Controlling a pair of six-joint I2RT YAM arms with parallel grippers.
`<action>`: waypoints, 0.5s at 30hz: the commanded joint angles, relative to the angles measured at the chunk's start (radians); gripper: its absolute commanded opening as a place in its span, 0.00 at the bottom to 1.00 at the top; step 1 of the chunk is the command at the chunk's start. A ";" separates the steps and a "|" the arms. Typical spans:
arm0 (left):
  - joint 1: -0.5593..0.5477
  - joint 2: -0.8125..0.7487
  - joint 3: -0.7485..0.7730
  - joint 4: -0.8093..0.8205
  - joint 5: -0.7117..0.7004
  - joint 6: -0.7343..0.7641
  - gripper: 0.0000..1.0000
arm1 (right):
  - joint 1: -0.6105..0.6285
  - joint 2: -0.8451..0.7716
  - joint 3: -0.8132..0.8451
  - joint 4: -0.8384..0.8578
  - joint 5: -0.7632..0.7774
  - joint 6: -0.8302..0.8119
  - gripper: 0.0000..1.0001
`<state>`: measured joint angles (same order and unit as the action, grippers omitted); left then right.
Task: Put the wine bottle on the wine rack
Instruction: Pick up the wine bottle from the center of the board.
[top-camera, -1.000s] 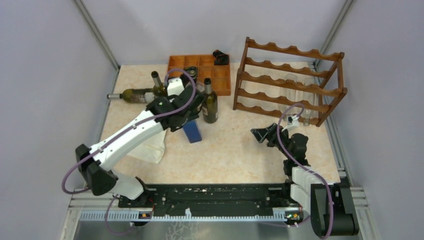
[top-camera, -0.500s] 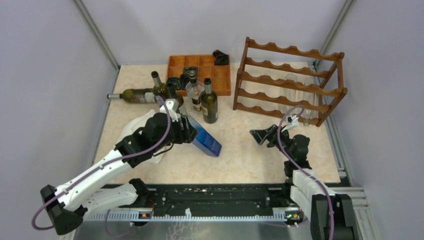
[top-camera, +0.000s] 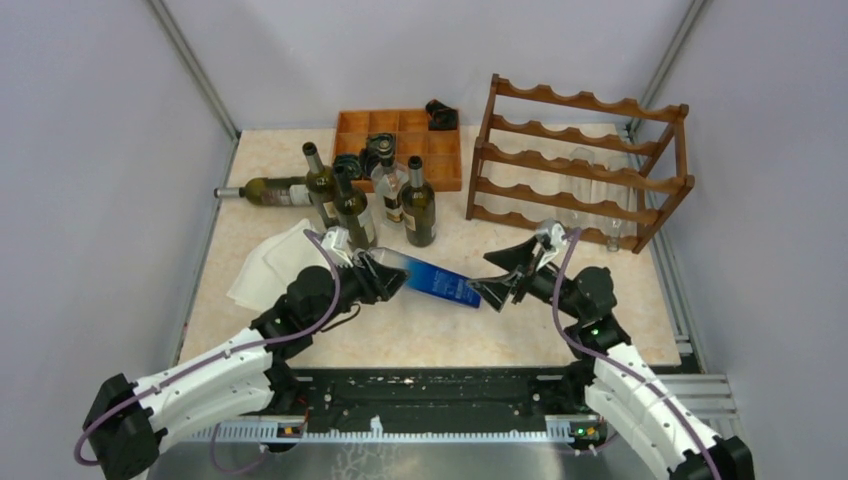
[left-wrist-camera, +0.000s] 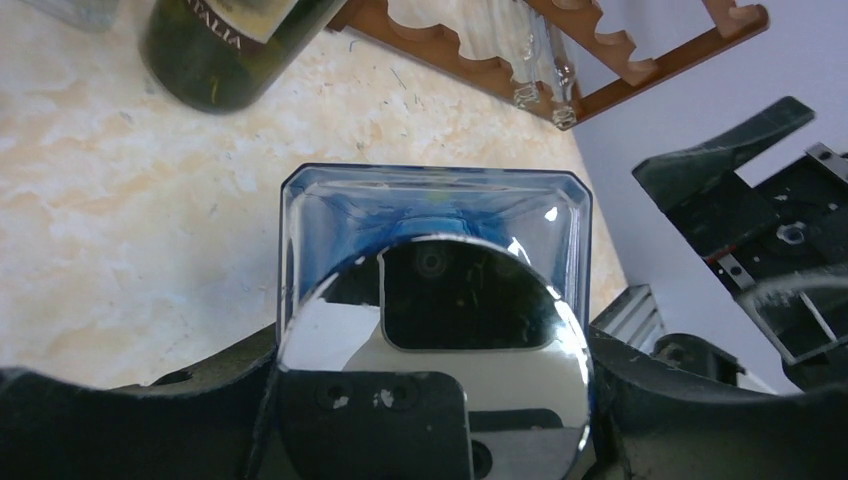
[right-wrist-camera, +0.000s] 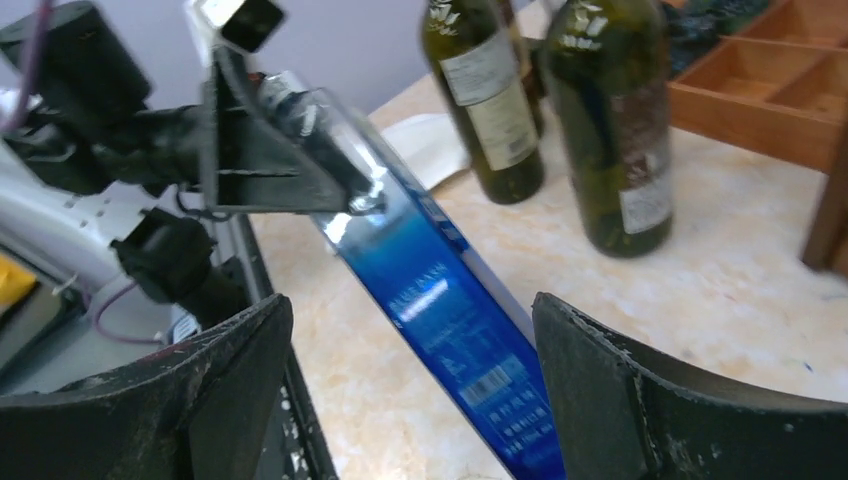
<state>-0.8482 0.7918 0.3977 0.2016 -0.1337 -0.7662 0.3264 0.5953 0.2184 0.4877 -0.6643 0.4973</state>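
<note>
Handover in mid-air. I judge the step goes well if the right gripper (top-camera: 497, 280) closes squarely on the flat sides near the base before the left gripper (top-camera: 370, 272) lets go. The right jaws stand wide, close to the blue wine bottle (top-camera: 432, 279) without touching it. The left jaws, half closed, clamp its cap end and hold it nearly level. The wine rack (top-camera: 580, 165) stands at one o'clock.

The wine bottle (top-camera: 437, 280) hangs level over the counter (top-camera: 450, 330), its neck in the left claw (top-camera: 378, 270), its base near the right claw's (top-camera: 500, 278) fingers. Behind stand upright bottles (top-camera: 419, 210), then a tray (top-camera: 352, 125); the wine rack (top-camera: 580, 165) sits back right.
</note>
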 joint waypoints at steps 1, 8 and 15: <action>0.000 -0.018 -0.029 0.292 0.014 -0.162 0.00 | 0.158 0.001 0.093 -0.091 0.121 -0.202 0.89; 0.001 -0.002 -0.125 0.390 0.029 -0.251 0.00 | 0.479 0.170 0.302 -0.406 0.438 -0.623 0.92; 0.001 0.000 -0.248 0.534 0.046 -0.319 0.00 | 0.657 0.408 0.473 -0.648 0.661 -0.865 0.95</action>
<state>-0.8482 0.8104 0.1837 0.4828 -0.1200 -1.0084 0.9474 0.9272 0.6212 -0.0032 -0.1558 -0.1696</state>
